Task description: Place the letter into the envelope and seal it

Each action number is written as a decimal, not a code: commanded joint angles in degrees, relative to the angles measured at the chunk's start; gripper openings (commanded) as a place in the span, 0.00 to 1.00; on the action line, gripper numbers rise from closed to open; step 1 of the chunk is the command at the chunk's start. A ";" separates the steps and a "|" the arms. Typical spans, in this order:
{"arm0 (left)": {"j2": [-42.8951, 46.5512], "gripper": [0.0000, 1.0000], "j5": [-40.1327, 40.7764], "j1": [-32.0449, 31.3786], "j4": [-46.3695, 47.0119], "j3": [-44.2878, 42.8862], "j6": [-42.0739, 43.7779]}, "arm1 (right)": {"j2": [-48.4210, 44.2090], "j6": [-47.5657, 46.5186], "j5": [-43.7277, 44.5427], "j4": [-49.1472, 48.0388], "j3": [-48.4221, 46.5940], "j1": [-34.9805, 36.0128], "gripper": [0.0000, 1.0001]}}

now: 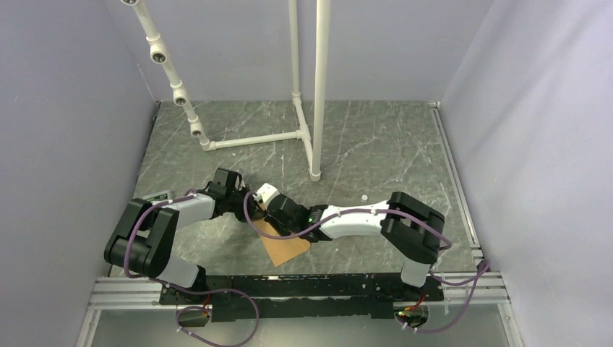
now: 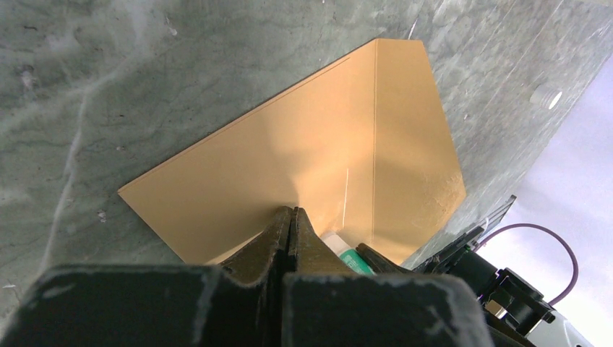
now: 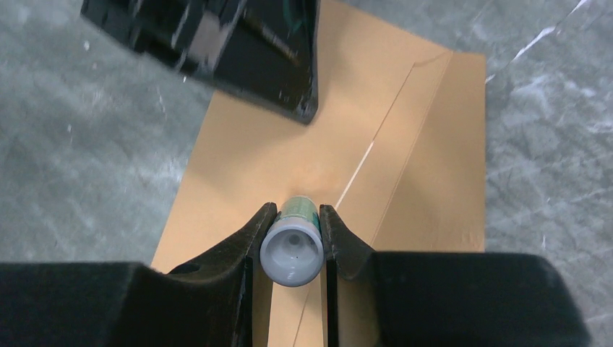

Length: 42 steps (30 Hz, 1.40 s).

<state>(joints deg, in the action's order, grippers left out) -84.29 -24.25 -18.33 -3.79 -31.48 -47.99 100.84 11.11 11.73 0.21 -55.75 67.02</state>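
The orange-brown envelope [image 1: 283, 247] lies flat on the marbled table, its flap [image 2: 416, 137] folded open past the crease. It also shows in the right wrist view [image 3: 238, 166]. My left gripper [image 1: 251, 211] is shut, its tips [image 2: 291, 214] resting on the envelope's body. My right gripper [image 1: 277, 215] is shut on a green-labelled glue stick [image 3: 291, 249], whose far end points down at the envelope beside the crease; the stick also shows in the left wrist view [image 2: 352, 255]. The letter is not in view.
A white pipe frame [image 1: 296, 134] stands at the back of the table. A small white round piece [image 1: 365, 196] lies right of the grippers. A small label [image 1: 155, 196] lies at the left edge. Grey walls close in on three sides.
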 commanded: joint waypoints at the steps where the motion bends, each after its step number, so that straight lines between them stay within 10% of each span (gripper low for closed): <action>1: -1.84 0.03 3.42 -0.13 -2.52 1.86 0.70 | 6.03 0.84 5.65 0.54 -4.03 -1.33 0.00; 42: -3.76 0.02 3.50 -0.04 -2.63 0.25 1.45 | -1.72 -1.31 -7.91 7.22 3.74 -0.59 0.00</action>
<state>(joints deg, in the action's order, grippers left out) -85.32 -25.39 -18.15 -3.64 -31.92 -47.92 101.36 10.46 8.84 -0.32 -56.34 64.79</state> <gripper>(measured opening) 0.030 0.271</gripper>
